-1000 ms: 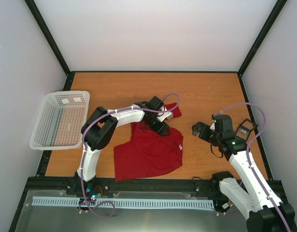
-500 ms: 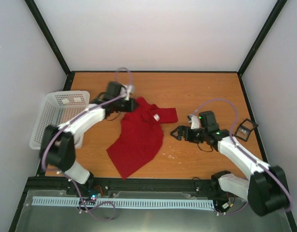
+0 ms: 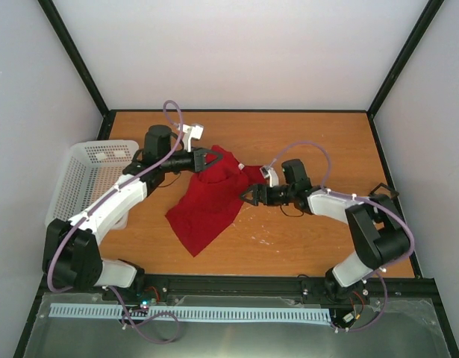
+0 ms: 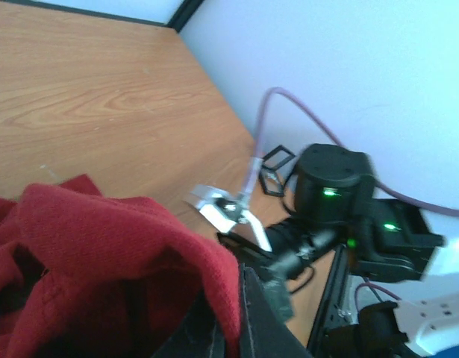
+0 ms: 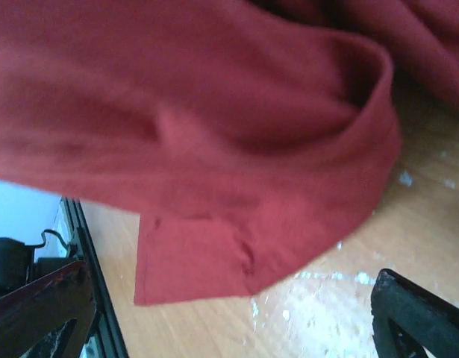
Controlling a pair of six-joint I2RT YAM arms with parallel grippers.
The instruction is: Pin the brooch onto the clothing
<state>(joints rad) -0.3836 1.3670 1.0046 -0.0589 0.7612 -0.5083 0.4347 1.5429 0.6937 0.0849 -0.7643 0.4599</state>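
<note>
The clothing, a red T-shirt [image 3: 210,200], lies bunched on the table's middle, its upper part lifted. My left gripper [image 3: 207,158] is shut on a fold of it near the collar; the left wrist view shows red cloth [image 4: 117,246] pinched between the dark jaws of that gripper [image 4: 233,317]. My right gripper [image 3: 251,196] stands open just right of the shirt. In the right wrist view its fingers [image 5: 42,306] spread wide of a hanging sleeve hem [image 5: 199,261], nothing between them. I cannot pick out the brooch with certainty.
A white mesh basket [image 3: 102,145] stands at the left edge. A small black-framed item [image 4: 274,165] lies on the table near the right wall, partly behind the right arm [image 3: 378,231]. White scuffs [image 5: 326,298] mark the wood under the right gripper.
The left gripper shut on the shirt and dragged it back and left, bunching it. The right arm reached left across the table to the shirt's right edge, jaws staying open.
</note>
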